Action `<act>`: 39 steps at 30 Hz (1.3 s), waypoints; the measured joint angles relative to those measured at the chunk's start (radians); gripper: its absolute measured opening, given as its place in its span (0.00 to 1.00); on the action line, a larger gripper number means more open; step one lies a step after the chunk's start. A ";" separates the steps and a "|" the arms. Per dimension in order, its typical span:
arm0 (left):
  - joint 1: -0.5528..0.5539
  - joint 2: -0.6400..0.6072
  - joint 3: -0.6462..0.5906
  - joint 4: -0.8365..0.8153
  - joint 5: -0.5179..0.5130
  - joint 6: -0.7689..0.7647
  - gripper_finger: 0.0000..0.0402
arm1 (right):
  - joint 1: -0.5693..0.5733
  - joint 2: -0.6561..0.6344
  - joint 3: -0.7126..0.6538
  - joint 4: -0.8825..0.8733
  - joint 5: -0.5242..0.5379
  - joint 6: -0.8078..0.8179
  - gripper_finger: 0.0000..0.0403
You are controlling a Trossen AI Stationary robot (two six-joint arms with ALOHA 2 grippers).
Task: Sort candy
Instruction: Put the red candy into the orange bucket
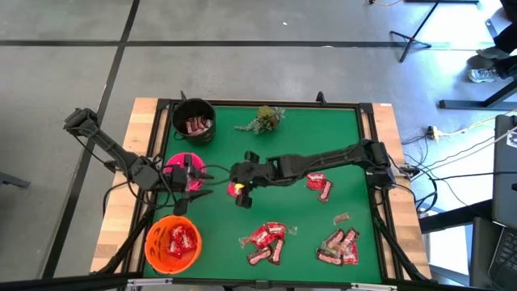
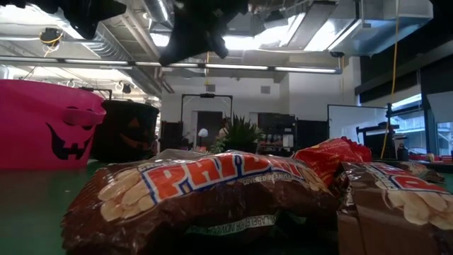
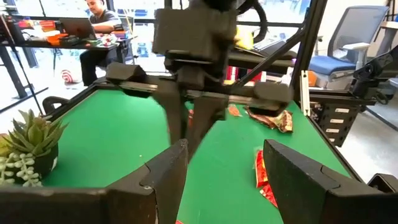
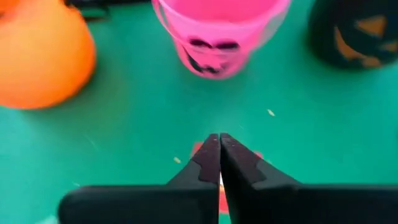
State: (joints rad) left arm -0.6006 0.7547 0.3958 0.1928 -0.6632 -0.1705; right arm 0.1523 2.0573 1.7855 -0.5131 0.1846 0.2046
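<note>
Closest to the low camera, brown wrapped candy [image 2: 212, 191] fills the lower frame, with a red packet [image 2: 333, 157] behind it at right. Green felt [image 1: 323, 137] is seen covering the table, framed by a pale wooden border, with grey floor around it; in the low view a ceiling with ducts and strip lights is shown above a dim room. At the left of the high view a black bucket [image 1: 194, 121], a pink bucket [image 1: 182, 170] and an orange bucket [image 1: 172, 242] are lined up, and a green sprig [image 1: 267, 118] is set at upper centre. Loose candy is scattered across the lower right of the felt. The right gripper [image 1: 240, 192] is held at centre, its fingers pressed together over a red sweet [image 4: 200, 149]; it is not pinched. The left gripper [image 1: 195, 187] is kept at the pink bucket, fingers parted wide and empty.
</note>
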 joint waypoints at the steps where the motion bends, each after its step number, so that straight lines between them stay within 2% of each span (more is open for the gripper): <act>1: 0.000 0.001 0.000 0.000 0.000 -0.002 0.50 | -0.001 0.003 -0.002 -0.017 0.008 0.008 0.04; 5: 0.000 0.001 0.000 -0.001 0.001 -0.003 0.50 | -0.010 0.010 -0.068 -0.010 0.004 0.026 0.18; 15: 0.000 0.001 0.000 0.000 0.002 -0.003 0.50 | -0.022 0.023 -0.270 0.277 0.009 0.072 0.69; 20: 0.000 0.001 0.000 0.004 0.002 -0.004 0.50 | -0.025 0.076 -0.278 0.301 0.021 0.055 0.83; 24: 0.000 0.000 0.000 0.005 0.000 -0.006 0.50 | -0.022 0.125 -0.276 0.325 0.033 0.037 0.85; 31: 0.001 0.001 0.000 0.002 0.000 -0.009 0.50 | -0.037 0.168 -0.274 0.302 0.054 0.043 0.77; 35: 0.001 0.001 0.000 0.002 0.000 -0.011 0.50 | -0.045 0.167 -0.271 0.264 0.071 0.056 0.66; 39: 0.001 0.001 0.000 0.002 0.000 -0.011 0.50 | -0.053 0.164 -0.271 0.256 0.064 0.053 0.49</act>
State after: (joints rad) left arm -0.5999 0.7555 0.3962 0.1947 -0.6636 -0.1810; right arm 0.0995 2.2218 1.5143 -0.2570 0.2482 0.2578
